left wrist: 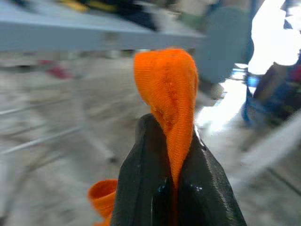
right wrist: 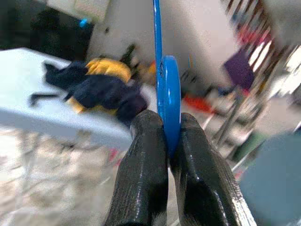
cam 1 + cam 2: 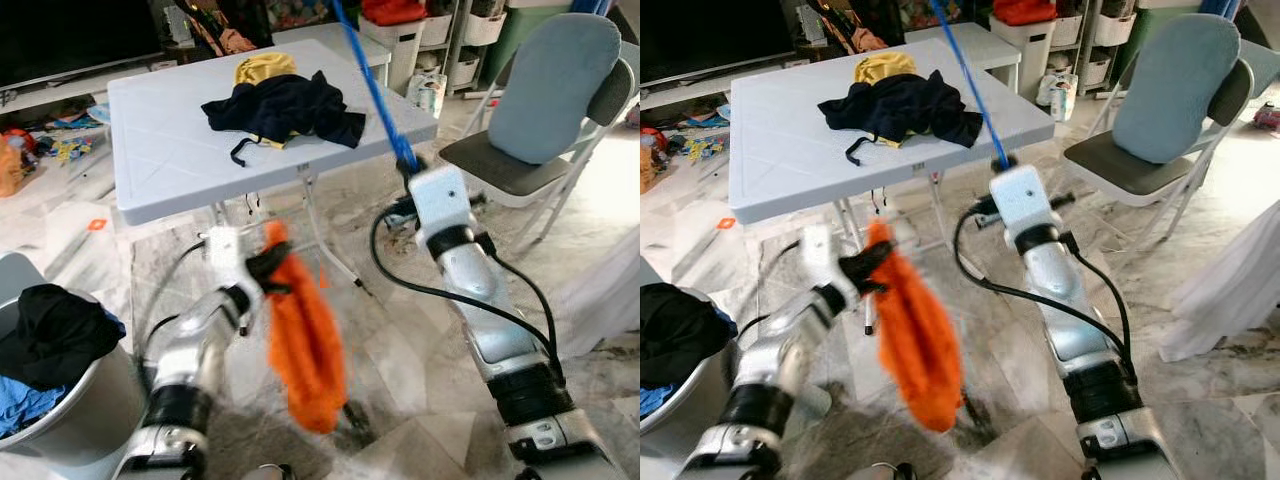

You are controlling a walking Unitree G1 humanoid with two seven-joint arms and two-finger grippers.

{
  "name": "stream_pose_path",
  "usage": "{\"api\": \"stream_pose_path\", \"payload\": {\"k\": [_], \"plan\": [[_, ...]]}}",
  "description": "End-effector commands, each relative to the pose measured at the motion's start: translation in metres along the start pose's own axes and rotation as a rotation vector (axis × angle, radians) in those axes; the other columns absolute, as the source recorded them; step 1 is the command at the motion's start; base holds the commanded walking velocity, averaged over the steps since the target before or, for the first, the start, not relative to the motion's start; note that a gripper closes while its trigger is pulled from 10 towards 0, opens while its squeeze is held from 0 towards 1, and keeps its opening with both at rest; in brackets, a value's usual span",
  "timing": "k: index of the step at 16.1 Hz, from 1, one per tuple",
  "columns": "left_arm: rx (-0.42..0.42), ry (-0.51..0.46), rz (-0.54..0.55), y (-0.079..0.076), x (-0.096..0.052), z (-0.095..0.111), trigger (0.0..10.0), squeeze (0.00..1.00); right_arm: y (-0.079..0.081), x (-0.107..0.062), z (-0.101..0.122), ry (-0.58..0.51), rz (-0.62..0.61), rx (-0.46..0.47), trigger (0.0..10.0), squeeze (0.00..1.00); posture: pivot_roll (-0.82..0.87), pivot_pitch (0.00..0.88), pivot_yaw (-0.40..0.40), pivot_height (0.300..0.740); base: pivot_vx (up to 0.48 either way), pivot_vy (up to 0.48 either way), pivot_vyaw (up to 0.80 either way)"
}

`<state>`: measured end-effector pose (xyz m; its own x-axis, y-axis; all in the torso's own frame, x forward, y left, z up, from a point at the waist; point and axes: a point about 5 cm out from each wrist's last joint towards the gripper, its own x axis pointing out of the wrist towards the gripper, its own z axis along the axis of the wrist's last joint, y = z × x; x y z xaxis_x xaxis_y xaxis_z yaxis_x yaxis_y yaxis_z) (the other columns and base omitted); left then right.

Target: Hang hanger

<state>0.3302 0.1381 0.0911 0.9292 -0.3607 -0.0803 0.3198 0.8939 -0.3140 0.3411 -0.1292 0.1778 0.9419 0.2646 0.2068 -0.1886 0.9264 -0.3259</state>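
A blue hanger (image 3: 372,85) rises from my right gripper (image 3: 407,162), which is shut on its lower end beside the white table's front right corner; the right wrist view shows the blue plastic (image 2: 168,103) pinched between the two black fingers. My left gripper (image 3: 272,268) is shut on an orange cloth (image 3: 307,345), which hangs down below the table's front edge. In the left wrist view the orange cloth (image 1: 170,94) sticks up from between the fingers. The hanger's top runs out of the picture.
A white folding table (image 3: 170,150) carries a dark navy garment (image 3: 285,108) and a yellow one (image 3: 263,67). A grey chair with a pale blue cushion (image 3: 545,90) stands at the right. A grey basket (image 3: 85,405) of clothes sits at the lower left. White cloth (image 3: 1240,280) hangs at the far right.
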Motion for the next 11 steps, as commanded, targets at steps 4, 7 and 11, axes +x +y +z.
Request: {"api": "stream_pose_path", "payload": {"k": [4, 7, 11], "plan": [[0.248, -0.125, 0.235, 0.021, -0.044, 0.006, 2.7, 0.0, 0.002, -0.05, -0.04, 0.185, 0.126, 0.222, 0.0, 0.0, -0.08, 0.0, 0.061, 0.74, 0.0, 0.0, 0.0], [0.286, -0.102, 0.258, 0.032, -0.065, -0.001, 10.0, 0.0, 0.006, -0.062, -0.044, 0.21, 0.191, 0.268, 1.7, 0.0, -0.07, 0.0, 0.07, 0.74, 0.0, 0.0, 0.0], [0.317, -0.143, 0.265, 0.029, -0.064, 0.011, 10.0, 0.0, 0.013, -0.063, -0.04, 0.204, 0.243, 0.302, 10.0, 0.0, -0.05, 0.0, 0.067, 0.74, 0.0, 0.0, 0.0]]}}
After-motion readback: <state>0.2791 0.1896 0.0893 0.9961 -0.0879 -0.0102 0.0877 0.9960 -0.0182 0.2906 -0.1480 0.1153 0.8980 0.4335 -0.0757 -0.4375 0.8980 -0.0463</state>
